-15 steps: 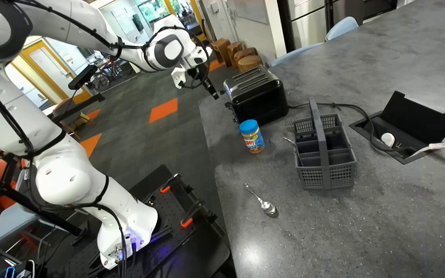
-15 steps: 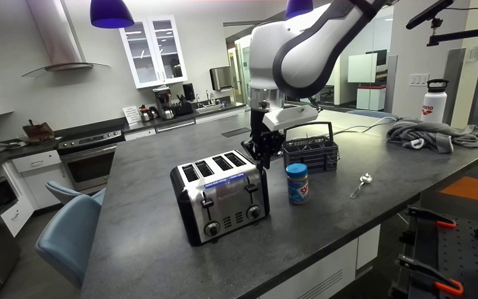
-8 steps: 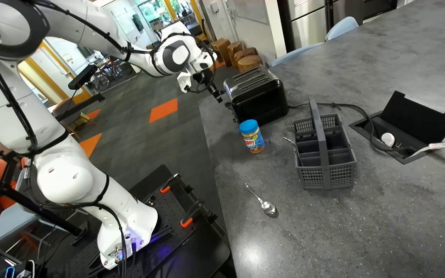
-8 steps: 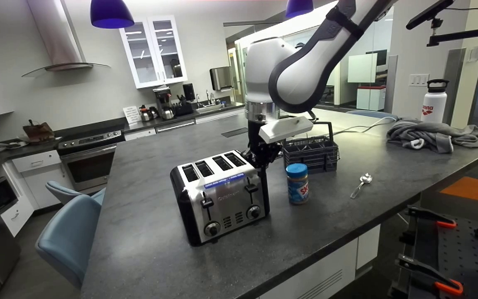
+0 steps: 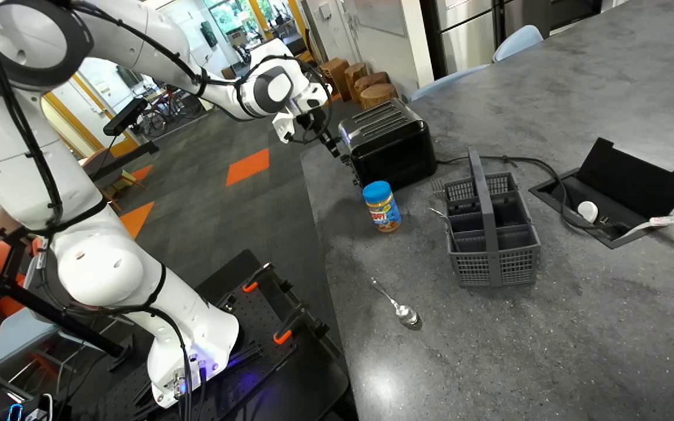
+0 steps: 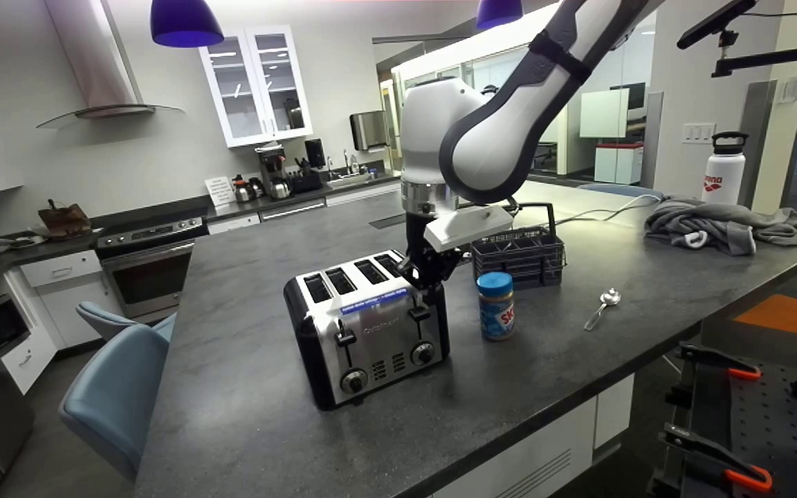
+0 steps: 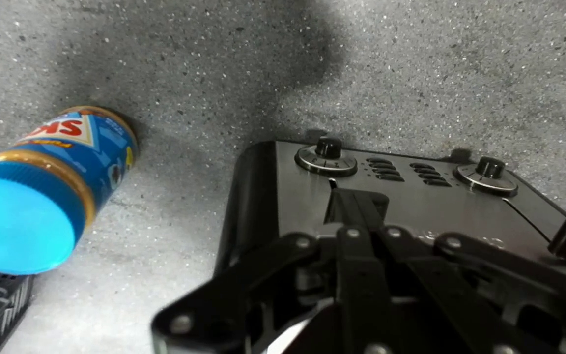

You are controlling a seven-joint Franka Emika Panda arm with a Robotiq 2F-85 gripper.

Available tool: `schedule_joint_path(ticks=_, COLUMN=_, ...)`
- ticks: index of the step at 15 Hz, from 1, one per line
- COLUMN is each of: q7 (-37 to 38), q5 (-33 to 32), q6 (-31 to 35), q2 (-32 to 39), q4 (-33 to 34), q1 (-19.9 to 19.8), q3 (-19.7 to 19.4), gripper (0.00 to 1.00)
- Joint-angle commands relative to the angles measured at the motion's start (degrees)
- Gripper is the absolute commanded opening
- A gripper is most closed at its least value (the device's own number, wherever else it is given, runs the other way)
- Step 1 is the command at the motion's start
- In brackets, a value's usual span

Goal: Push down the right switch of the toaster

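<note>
The toaster (image 6: 378,332) has a steel front, black sides and a slotted top. It also shows in an exterior view (image 5: 392,146) and the wrist view (image 7: 415,206). Its right switch (image 6: 418,314) is a black lever with open slot below it. The left lever (image 6: 345,337) sits at a similar height. My gripper (image 7: 356,196) is shut and empty, fingertips together. In the wrist view the tips overlap the right switch (image 7: 381,199) and partly hide it. In an exterior view the gripper (image 6: 422,294) is just above that lever. I cannot tell whether they touch.
A peanut butter jar (image 6: 496,308) with a blue lid stands beside the toaster. A dark wire caddy (image 6: 517,256) is behind it, and a spoon (image 6: 603,308) lies near the counter edge. An open black case (image 5: 612,193) with a cord is farther off.
My gripper has moved down and across toward the toaster's front, closer to the right switch. The toaster, its levers and the jar have not visibly moved.
</note>
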Motion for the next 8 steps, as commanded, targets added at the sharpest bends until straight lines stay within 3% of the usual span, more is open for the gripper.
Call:
schedule_joint_path(ticks=1, q7=2.13, q5=-1.75, q6=1.63, q2=2.06, q4=1.72, q1=1.9, q3=-1.78, gripper=0.0)
schedule_joint_path(ticks=8, q7=2.56, q5=-2.43, q6=3.23, q2=4.58, q4=3.29, q1=3.5, q3=-3.6, gripper=0.0)
